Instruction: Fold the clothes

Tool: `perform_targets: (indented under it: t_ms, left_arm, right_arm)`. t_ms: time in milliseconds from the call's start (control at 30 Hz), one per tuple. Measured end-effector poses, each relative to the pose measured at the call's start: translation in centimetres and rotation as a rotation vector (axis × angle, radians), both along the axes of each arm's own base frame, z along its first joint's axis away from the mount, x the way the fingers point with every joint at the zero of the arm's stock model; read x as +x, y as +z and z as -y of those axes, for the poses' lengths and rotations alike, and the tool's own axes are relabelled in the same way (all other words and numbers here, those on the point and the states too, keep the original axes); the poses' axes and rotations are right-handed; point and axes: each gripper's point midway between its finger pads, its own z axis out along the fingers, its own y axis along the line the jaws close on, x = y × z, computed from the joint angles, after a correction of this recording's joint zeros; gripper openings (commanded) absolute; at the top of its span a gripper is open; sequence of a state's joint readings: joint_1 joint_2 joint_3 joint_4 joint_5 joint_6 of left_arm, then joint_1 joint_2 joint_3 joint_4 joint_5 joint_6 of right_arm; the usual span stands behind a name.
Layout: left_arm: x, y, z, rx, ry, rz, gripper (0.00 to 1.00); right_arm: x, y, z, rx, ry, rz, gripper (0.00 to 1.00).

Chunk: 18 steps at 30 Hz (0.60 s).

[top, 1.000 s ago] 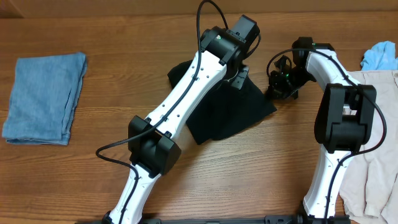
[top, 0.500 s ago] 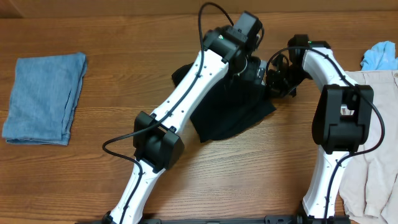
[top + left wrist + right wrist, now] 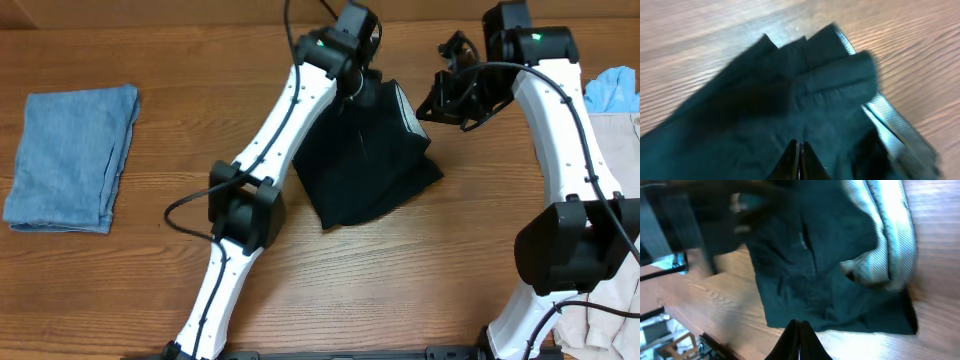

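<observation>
The black garment (image 3: pixel 365 165) lies mid-table, its top drawn up into a peak with a pale ribbed waistband (image 3: pixel 405 108) showing. My left gripper (image 3: pixel 357 82) sits at that peak. In the left wrist view its jaws (image 3: pixel 799 146) are pressed together amid the black cloth (image 3: pixel 765 100), seemingly pinching it. My right gripper (image 3: pixel 455 88) hovers apart from the garment's right side. Its jaws (image 3: pixel 799 324) are shut with nothing between them, above the garment's edge (image 3: pixel 830 280) and bare wood.
A folded faded-blue cloth (image 3: pixel 70 155) lies at the far left. A light-blue garment (image 3: pixel 612 88) and a beige one (image 3: pixel 612 140) lie at the right edge, behind the right arm. The table is brown wood (image 3: pixel 150 60).
My left gripper moved down and toward the back, drawing the garment's top into a peak. My right gripper left the garment's right corner and rose toward the back.
</observation>
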State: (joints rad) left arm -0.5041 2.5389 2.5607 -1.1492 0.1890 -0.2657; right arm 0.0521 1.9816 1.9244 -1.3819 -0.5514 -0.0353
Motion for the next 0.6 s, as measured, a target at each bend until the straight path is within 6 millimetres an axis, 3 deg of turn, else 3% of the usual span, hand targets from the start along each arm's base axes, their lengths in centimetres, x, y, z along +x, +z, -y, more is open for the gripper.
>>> perform_targets:
  t_ms: [67,133,233,333,467,600]
  left_arm:
    - [0.4,-3.0,1.1,-0.029,-0.027,-0.032,0.04]
    - [0.8,-2.9,1.7,-0.059,-0.038,-0.018,0.04]
    - [1.2,-2.5,2.2,-0.082,-0.048,0.003,0.04]
    - [1.5,-2.3,2.4,-0.089,-0.051,0.019,0.04]
    - [1.9,-2.2,2.4,-0.084,-0.063,0.045,0.04]
    - [2.5,-2.3,1.8,-0.047,-0.04,0.074,0.05]
  right_arm:
    - [0.0,-1.3,-1.5,0.01,0.041,0.012,0.04]
    - [0.5,-3.4,-2.2,0.019,0.058,0.029,0.04]
    - [-0.9,-8.4,-2.1,0.011,0.054,-0.042,0.04]
    - [-2.8,-11.9,-0.4,-0.09,-0.022,-0.153,0.04]
    - [-4.1,-14.9,2.6,-0.269,-0.138,-0.226,0.04]
    - [-5.2,-17.7,3.4,-0.301,-0.223,-0.261,0.04]
